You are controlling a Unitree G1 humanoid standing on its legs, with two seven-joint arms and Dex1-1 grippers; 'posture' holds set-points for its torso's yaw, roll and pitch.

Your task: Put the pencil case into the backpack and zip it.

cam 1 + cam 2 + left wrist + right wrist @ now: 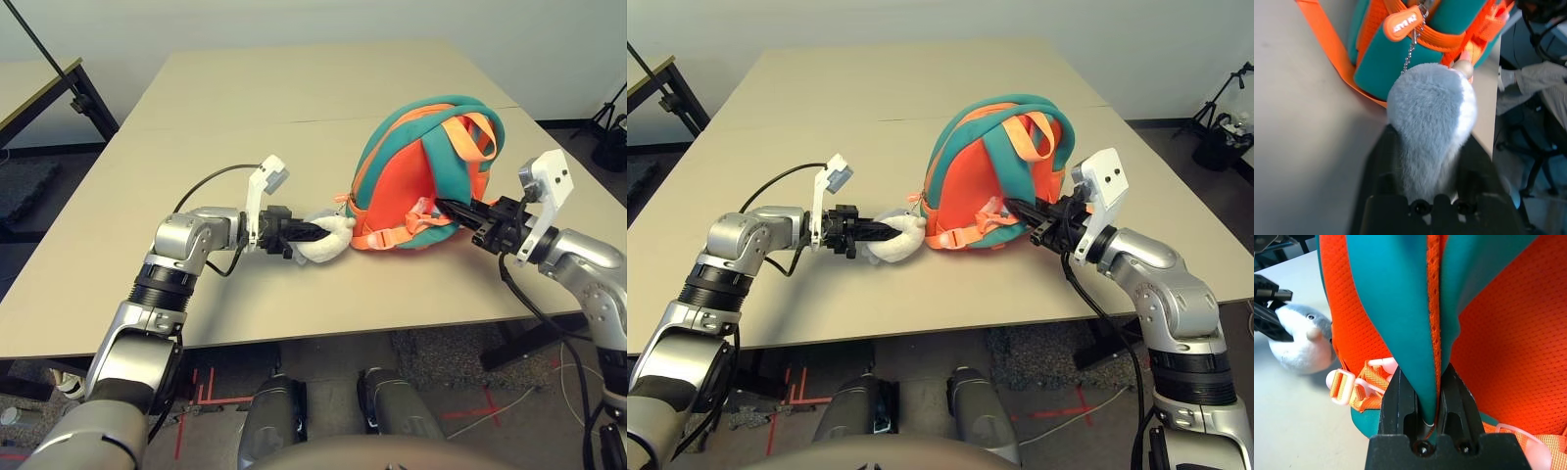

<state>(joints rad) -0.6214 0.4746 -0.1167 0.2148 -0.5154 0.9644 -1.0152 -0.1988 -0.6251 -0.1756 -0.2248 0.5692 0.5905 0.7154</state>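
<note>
The teal and orange backpack (411, 186) stands on the table with its orange back panel toward me. Its grey-white plush dolphin (331, 240) is held above the tabletop at its left, hung by a small chain (1409, 51). My left gripper (312, 233) is closed on the plush's tail end. My right gripper (446, 208) is shut on a teal padded strap (1400, 308) at the backpack's lower right. The pencil case is out of view.
The beige table (147, 196) stretches far to the left and behind the backpack, with a seam across it. Loose orange straps and a buckle (1341, 381) trail at the backpack's base. Another table (39, 93) stands off to the left.
</note>
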